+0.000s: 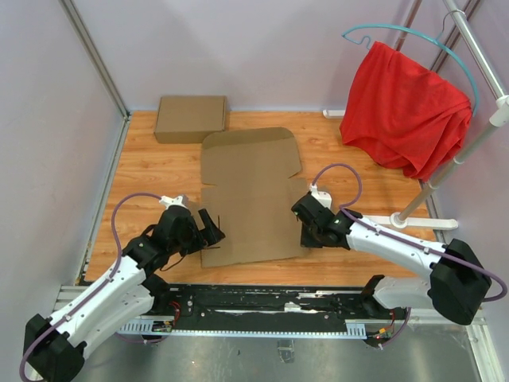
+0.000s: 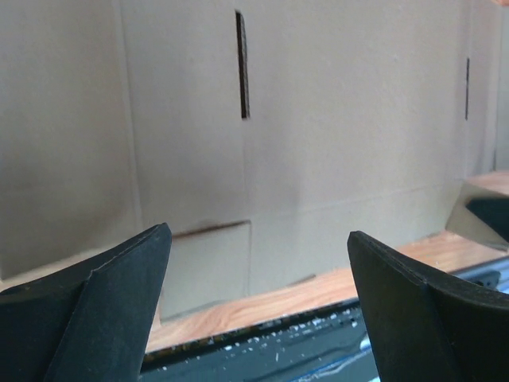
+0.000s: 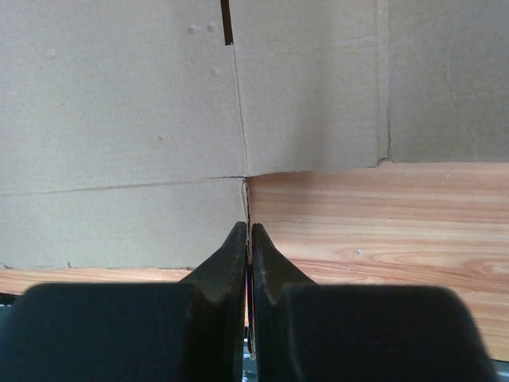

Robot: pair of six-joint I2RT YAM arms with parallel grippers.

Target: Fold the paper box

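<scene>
Brown paper box [image 1: 250, 191] is lying flat, lengthwise ahead, between your left gripper [image 2: 258, 232], gaping, and your right gripper [image 3: 247, 231], pinched together.

No lettering, label or number can be read anywhere.

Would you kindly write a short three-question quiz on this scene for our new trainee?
1. True or false: the left pincer is open.
2. What hangs on the rack at the right? A) a red cloth B) a blue towel C) a white bag
3. Fill in: the cardboard sheet between the arms lies ____ on the table, not folded up.
Key: 1 true; 2 A; 3 flat.
</scene>
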